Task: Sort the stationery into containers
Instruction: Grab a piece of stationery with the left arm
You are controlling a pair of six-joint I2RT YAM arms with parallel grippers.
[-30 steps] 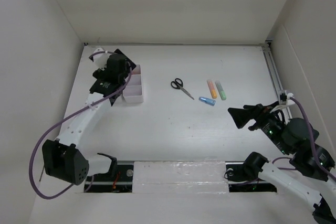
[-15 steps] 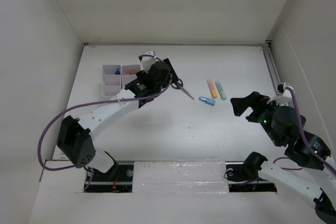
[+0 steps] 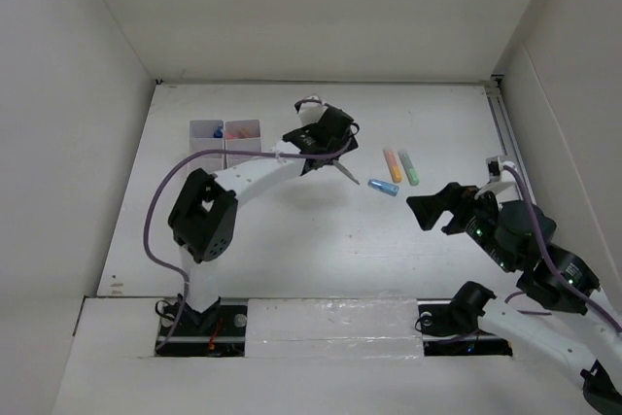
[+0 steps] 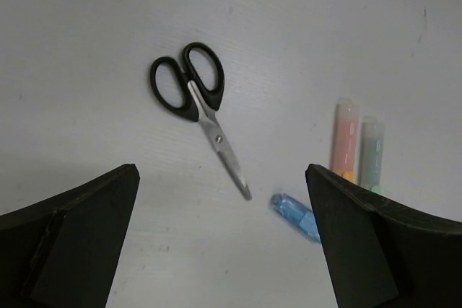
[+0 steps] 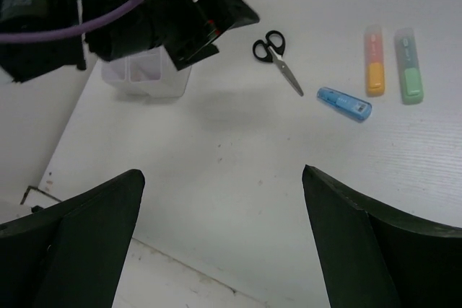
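Black-handled scissors (image 4: pixel 195 95) lie shut on the table, directly under my left gripper (image 4: pixel 221 173), which hovers open above them. In the top view that gripper (image 3: pixel 340 138) hides the handles and only the blade (image 3: pixel 345 173) shows. To the right lie a blue marker (image 3: pixel 383 187), an orange marker (image 3: pixel 392 164) and a green marker (image 3: pixel 408 167). The white organizer (image 3: pixel 225 148) stands at the back left, with something blue and something red-pink inside. My right gripper (image 3: pixel 426 209) hangs open and empty, nearer than the markers (image 5: pixel 344 102).
White walls close in the table on three sides. A metal rail (image 3: pixel 507 133) runs along the right edge. The left arm (image 3: pixel 253 172) stretches across in front of the organizer (image 5: pixel 148 77). A taped strip (image 3: pixel 330 318) lies along the near edge.
My left arm swung right from over the organizer to above the scissors. The right gripper drifted slightly left. Both stayed open.
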